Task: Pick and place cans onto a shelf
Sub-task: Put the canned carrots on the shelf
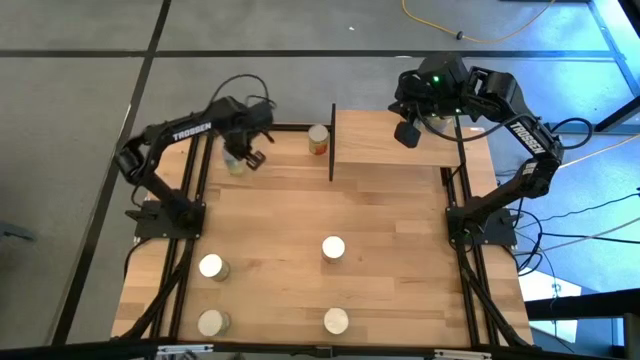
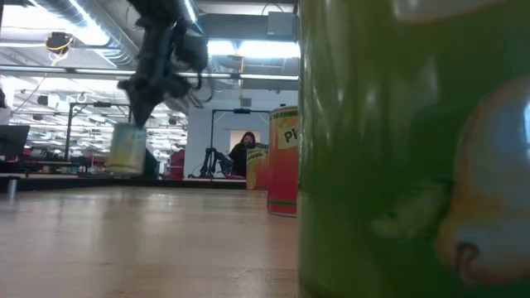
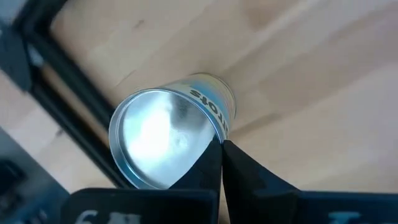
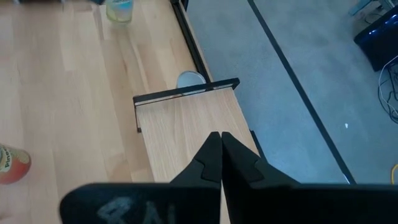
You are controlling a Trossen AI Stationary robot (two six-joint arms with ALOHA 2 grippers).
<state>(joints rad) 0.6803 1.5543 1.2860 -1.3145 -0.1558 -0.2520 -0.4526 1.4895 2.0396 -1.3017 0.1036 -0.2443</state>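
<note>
You can read "TROSSEN" in white on the left arm (image 1: 190, 131) and on the right arm (image 1: 524, 135). The red can (image 2: 283, 161) shows "PI"; another can's label (image 3: 211, 109) ends in "ots".

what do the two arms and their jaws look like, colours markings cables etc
Both arms are dark, near-black, built of jointed segments on black base plates. The left arm and the right arm each carry white TROSSEN lettering. Black cables loop over the left wrist; a green light glows on the right wrist. The left gripper and right gripper end in tapering black jaws.
</note>
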